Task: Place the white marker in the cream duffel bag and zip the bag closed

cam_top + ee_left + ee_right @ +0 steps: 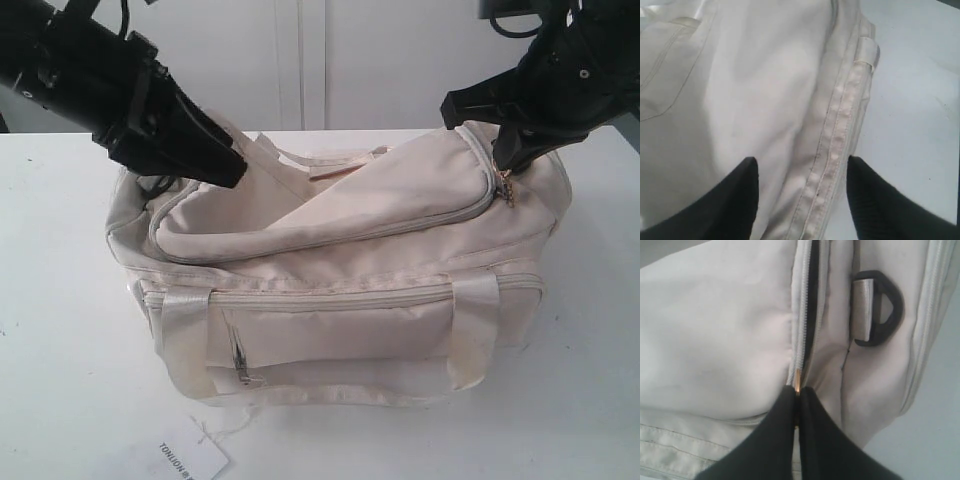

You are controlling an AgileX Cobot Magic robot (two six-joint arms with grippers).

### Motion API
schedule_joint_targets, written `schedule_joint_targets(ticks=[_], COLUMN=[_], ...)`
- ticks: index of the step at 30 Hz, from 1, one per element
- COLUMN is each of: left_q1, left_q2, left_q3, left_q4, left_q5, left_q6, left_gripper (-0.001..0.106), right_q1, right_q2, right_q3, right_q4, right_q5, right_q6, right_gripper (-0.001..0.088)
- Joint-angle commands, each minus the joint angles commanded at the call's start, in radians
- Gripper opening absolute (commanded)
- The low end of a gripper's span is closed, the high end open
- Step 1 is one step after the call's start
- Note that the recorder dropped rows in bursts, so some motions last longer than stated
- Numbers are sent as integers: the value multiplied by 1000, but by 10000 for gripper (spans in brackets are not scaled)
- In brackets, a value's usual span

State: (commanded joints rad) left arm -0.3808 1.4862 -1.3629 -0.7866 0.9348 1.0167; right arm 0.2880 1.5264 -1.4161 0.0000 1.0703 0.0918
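The cream duffel bag (pixel 340 290) lies on the white table, its curved top zipper partly apart near the right end. My right gripper (pixel 797 390) is shut on the gold zipper pull (pixel 797 378), at the bag's upper right corner (pixel 505 165). A black ring (pixel 885 307) shows beside it. My left gripper (pixel 802 172) is open, its fingers straddling the bag's seam (pixel 832 150) at the bag's upper left (pixel 225 165). The white marker is out of view.
A white paper tag with black lettering (pixel 190 460) lies on the table (pixel 60 380) in front of the bag. A front zip pocket (pixel 330 330) and strap handles (pixel 470 340) face the camera. A white wall stands behind.
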Motion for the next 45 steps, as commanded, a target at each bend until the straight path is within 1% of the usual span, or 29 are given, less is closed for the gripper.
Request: schedule_joint_targets(ticks=[5,7,10,16,19,22,24,26,27,28,29,30,31,32,36,40,45], left_q1=[-82,-105,-117,-120,-120,-127,-162,-243,-265,-302,-322,-359,-377,-407,-457,-504,-552], left_q2=[0,0,0,0,0,0,0,0,0,0,0,0,0,0,0,0,0], left_q3=[0,0,0,2,2,2,2,2,2,2,2,2,2,6,6,6,6], left_q4=[7,7,-11,-44,-80,-77,-43,49,74,120,140,174,193,222,277,341,445], left_q5=[2,12,24,54,61,49,10,-74,-96,-140,-161,-199,-221,-265,-329,-392,-411], left_q6=[0,-7,-22,-22,-22,-8,5,5,5,5,5,5,5,5,-4,-44,-108], left_gripper=[559,506,358,4,0,0,0,0,0,0,0,0,0,0,0,0,0], right_q1=[0,0,0,0,0,0,0,0,0,0,0,0,0,0,0,0,0], right_q2=[0,0,0,0,0,0,0,0,0,0,0,0,0,0,0,0,0], right_q3=[0,0,0,0,0,0,0,0,0,0,0,0,0,0,0,0,0], right_q4=[0,0,0,0,0,0,0,0,0,0,0,0,0,0,0,-5,-22], right_q5=[0,2,2,2,2,-4,-14,-27,-27,-27,-27,-27,-27,-27,-27,-26,-29], right_q6=[0,0,0,0,0,0,0,0,0,0,0,0,0,0,0,0,0], right_gripper=[0,0,0,0,0,0,0,0,0,0,0,0,0,0,0,0,0])
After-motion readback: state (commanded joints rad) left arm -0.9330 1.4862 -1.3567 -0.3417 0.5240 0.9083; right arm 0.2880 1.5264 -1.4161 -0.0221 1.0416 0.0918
